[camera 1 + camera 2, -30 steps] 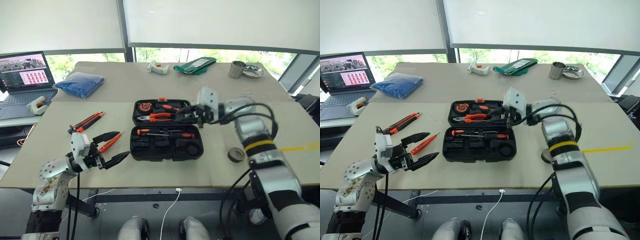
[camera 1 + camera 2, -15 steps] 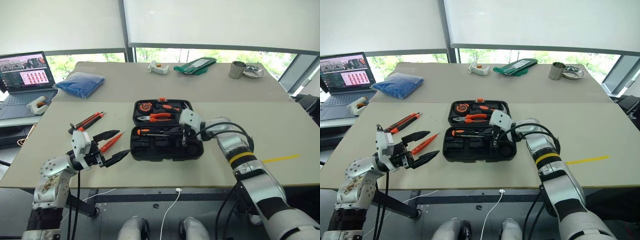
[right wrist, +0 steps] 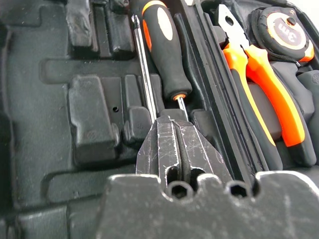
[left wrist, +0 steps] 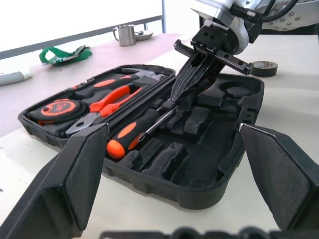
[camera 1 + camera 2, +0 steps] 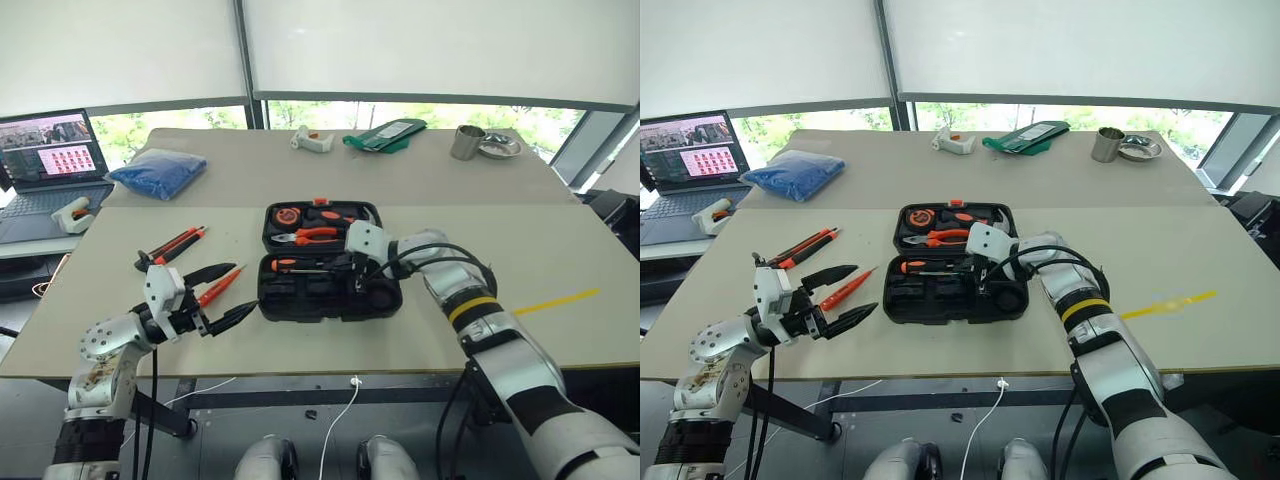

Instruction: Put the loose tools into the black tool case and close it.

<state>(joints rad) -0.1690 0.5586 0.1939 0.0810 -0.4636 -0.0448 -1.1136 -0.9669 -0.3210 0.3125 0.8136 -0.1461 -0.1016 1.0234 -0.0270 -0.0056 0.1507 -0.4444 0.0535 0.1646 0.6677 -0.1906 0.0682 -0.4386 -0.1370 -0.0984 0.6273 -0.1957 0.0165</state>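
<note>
The black tool case (image 5: pixel 330 268) is lying open mid-table, two black-and-orange screwdrivers (image 5: pixel 318 265) already sitting inside. The right gripper (image 4: pixel 197 79), jaws pressed shut, is pushing on the shaft of one. Remaining tools (image 5: pixel 180 255) are waiting left of the case, beyond the wide-open, empty left gripper (image 5: pixel 222 296).

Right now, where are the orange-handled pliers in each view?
Left eye view: orange-handled pliers in the far half of the black tool case.
Right eye view: same spot.
Left wrist view: beside the round tape measure, pliers.
Right wrist view: pliers.
Shared landmark: the tape measure.
</note>
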